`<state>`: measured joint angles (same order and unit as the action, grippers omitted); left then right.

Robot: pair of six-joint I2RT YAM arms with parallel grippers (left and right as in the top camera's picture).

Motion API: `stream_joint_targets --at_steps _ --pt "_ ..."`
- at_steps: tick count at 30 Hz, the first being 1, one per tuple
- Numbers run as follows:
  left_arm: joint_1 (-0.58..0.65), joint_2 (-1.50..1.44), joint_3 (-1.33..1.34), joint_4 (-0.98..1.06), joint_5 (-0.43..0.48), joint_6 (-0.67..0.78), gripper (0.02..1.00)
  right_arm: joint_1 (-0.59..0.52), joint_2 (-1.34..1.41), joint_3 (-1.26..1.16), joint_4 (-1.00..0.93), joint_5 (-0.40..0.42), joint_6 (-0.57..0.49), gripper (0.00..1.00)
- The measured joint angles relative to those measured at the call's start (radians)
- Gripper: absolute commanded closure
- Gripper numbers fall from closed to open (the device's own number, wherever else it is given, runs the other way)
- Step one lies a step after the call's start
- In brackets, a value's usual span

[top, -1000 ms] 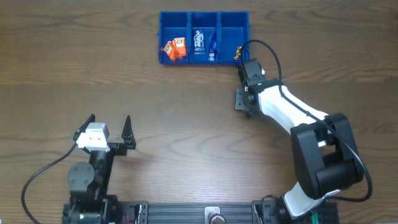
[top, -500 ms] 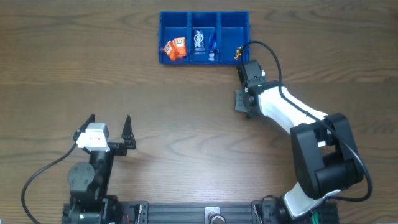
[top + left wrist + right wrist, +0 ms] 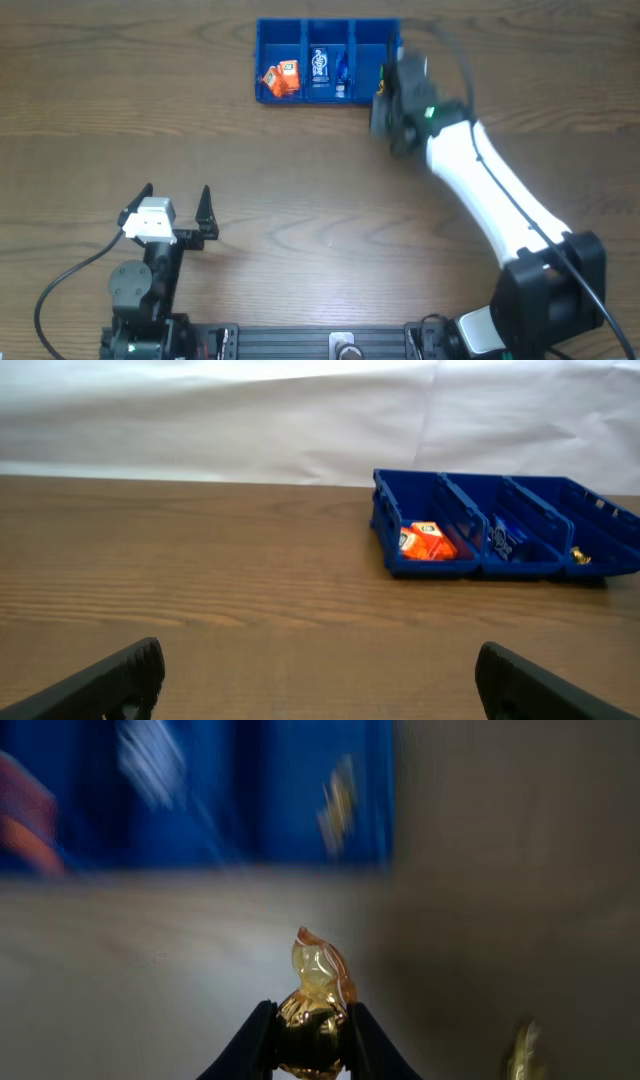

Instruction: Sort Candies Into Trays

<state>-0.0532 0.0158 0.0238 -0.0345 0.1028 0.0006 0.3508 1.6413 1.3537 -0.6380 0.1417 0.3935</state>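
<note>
Right gripper (image 3: 312,1020) is holding a gold-wrapped candy (image 3: 318,982), jaws clamping its round body, with the twisted wrapper end sticking up free. It's hanging at the right corner of the blue tray (image 3: 328,22), by the compartment where another gold candy (image 3: 580,555) is lying; can't tell if it's over it. I'm guessing it's light, with a hard core and slick foil, so I'm favouring the ball over the twist. Left gripper (image 3: 176,193) is idling over the bench (image 3: 300,200), jaws apart and empty.
</note>
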Motion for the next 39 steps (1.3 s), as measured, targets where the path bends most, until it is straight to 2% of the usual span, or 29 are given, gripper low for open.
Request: stream_joint_targets --at_steps 4,8,16,24,27,30,32,39 --pt "0.0 0.0 0.0 0.0 0.0 0.0 0.02 -0.005 0.087 0.327 -0.048 0.04 -0.042 0.925" --pt "0.0 0.0 0.0 0.0 0.0 0.0 0.02 -0.013 0.24 0.502 -0.057 0.053 -0.063 0.928" --pt "0.0 0.0 0.0 0.0 0.0 0.0 0.02 -0.04 0.486 0.533 -0.097 0.056 -0.061 0.928" --pt "0.0 0.0 0.0 0.0 0.0 0.0 0.023 -0.054 0.503 0.534 -0.106 0.056 -0.061 0.904" --pt "0.0 0.0 0.0 0.0 0.0 0.0 0.02 -0.053 0.503 0.534 -0.103 0.056 -0.061 0.757" --pt "0.0 0.0 0.0 0.0 0.0 0.0 0.02 -0.053 0.503 0.534 -0.103 0.057 -0.058 0.5" --pt "0.0 0.0 0.0 0.0 0.0 0.0 0.023 -0.053 0.503 0.534 -0.102 0.049 -0.066 0.457" --pt "0.0 0.0 0.0 0.0 0.0 0.0 0.023 -0.053 0.502 0.534 -0.116 0.003 -0.087 0.446"
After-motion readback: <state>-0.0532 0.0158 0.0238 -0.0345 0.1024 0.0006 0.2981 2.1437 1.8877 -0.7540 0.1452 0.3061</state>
